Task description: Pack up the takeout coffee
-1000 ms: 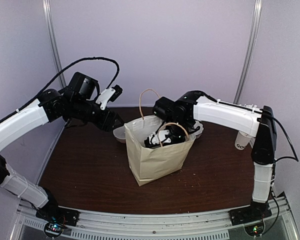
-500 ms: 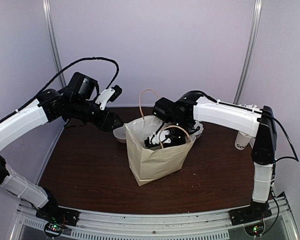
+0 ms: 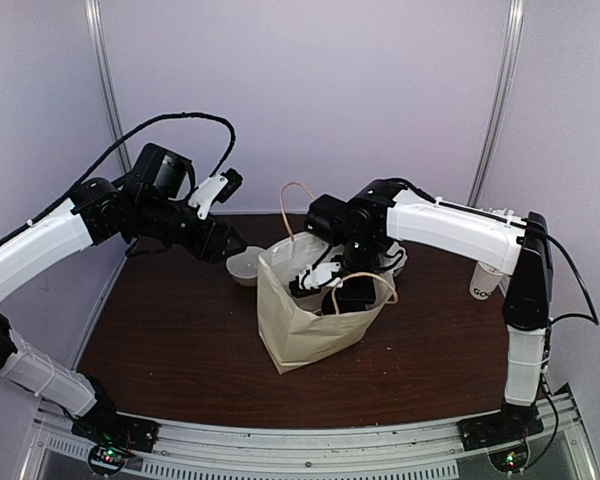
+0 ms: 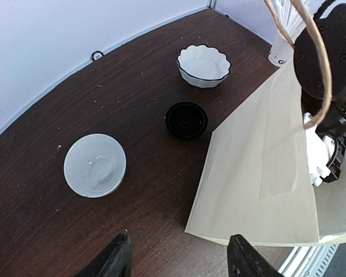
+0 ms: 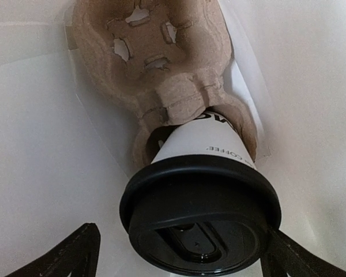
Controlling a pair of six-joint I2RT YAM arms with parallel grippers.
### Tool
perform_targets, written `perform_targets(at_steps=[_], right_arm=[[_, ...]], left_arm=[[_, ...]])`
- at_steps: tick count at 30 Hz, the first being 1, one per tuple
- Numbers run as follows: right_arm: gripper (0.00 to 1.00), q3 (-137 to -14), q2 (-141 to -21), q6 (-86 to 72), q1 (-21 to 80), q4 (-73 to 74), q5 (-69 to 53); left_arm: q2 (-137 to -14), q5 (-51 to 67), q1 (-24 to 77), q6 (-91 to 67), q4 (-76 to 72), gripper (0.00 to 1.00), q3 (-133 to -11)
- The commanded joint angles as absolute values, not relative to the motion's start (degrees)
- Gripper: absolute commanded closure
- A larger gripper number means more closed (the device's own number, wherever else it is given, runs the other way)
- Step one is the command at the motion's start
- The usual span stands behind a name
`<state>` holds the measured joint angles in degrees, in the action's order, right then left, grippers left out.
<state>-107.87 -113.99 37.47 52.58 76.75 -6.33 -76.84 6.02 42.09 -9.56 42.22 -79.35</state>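
Down inside the tan paper bag [image 3: 315,325], upright on the dark brown wooden bench [image 3: 170,340]: the small white tapered paper cup [image 5: 199,138] with dark block letters on its side, capped with its round black plastic lid [image 5: 199,210]. Seated base-down in one well of a brown moulded-pulp cup carrier [image 5: 153,55] lying on the bag's floor, with pale bag walls close on both sides.

Hanging in the bag mouth, straight above the lid: the right gripper [image 5: 181,231], on an arm reaching in from the bench's right side. Fingers [image 5: 66,254] spread wide to either side of the lid, the one at the left of the wrist view plainly clear of it, the other just beside the rim. Not clamped on the cup or on anything else.

Off to the bag's left, over the left part of the bench: the left gripper [image 4: 179,239]. Fingers [image 4: 118,259] parted with only bare bench between them, holding nothing.

Below it in the left wrist view, all three apart from one another:
- a plain shallow white bowl [image 4: 95,164]
- a loose round black disc [image 4: 186,119], like a lid, lying flat near the bag's side and nearer the scalloped bowl
- a white scalloped ceramic bowl with a dark rim [image 4: 203,64]

At the far right edge of the bench, well apart from the bag: another white paper cup bristling with white sticks [image 3: 485,278].
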Motion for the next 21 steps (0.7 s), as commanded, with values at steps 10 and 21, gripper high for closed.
perform_targets(at_steps=[10, 21], right_arm=[[0.01, -116.13, -112.33, 34.61, 53.96, 86.78, -9.08], [0.08, -117.33, -110.25, 34.71, 54.05, 86.99, -10.44]], left_arm=[[-77.13, 18.68, 42.59, -9.48, 41.84, 0.40, -82.10], [-82.94, 20.48, 49.76, -12.17, 41.23, 0.40, -88.64]])
